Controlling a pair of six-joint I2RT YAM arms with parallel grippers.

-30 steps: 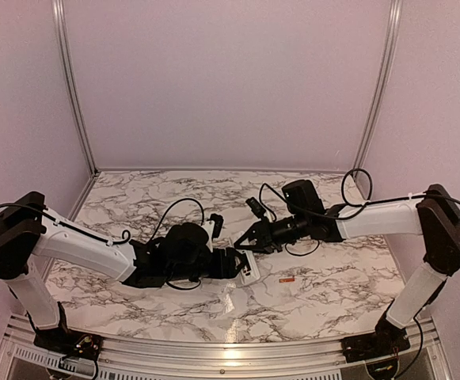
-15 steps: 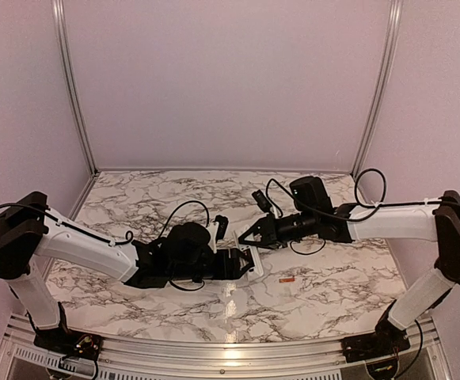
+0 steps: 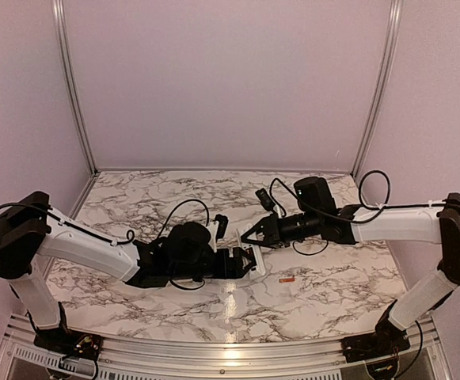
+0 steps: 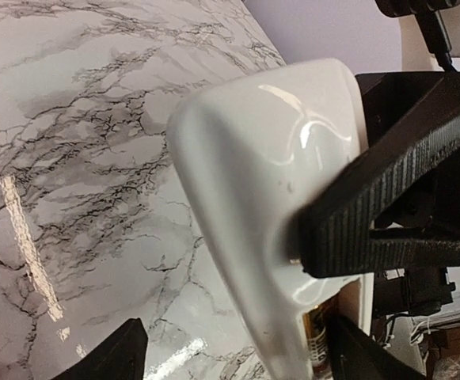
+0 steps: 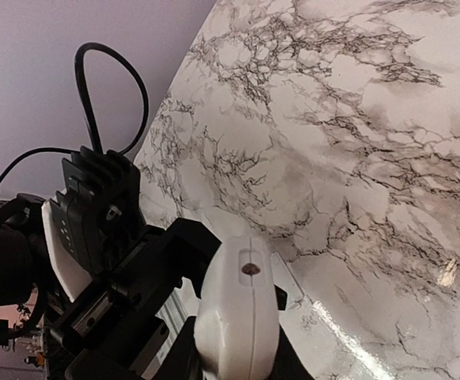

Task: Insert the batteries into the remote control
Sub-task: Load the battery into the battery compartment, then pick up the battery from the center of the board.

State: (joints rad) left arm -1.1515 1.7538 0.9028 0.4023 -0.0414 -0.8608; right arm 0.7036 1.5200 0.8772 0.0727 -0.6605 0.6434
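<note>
The remote control (image 3: pixel 256 261) is white and is held off the marble between the two arms. In the left wrist view its plain back (image 4: pixel 269 174) faces me, and one of the batteries (image 4: pixel 318 336) lies in the open recess. My right gripper (image 5: pixel 237 366) is shut on the remote (image 5: pixel 241 317), with one ribbed finger (image 4: pixel 404 198) pressed on its back. My left gripper (image 4: pixel 241 352) is open, its fingertips standing wide on either side of the remote without touching it. A second coppery battery (image 3: pixel 287 279) lies on the table to the right of the grippers.
Purple walls with metal corner rails (image 3: pixel 71 87) close the marble table (image 3: pixel 174 198) on three sides. A thin pale flat piece (image 5: pixel 289 277) lies on the marble just beyond the remote. The left gripper's black body (image 5: pixel 166 253) is close against the remote.
My left jaws have widened away from the remote. The right arm has stretched further out, its elbow swinging right, and its gripper still holds the remote.
</note>
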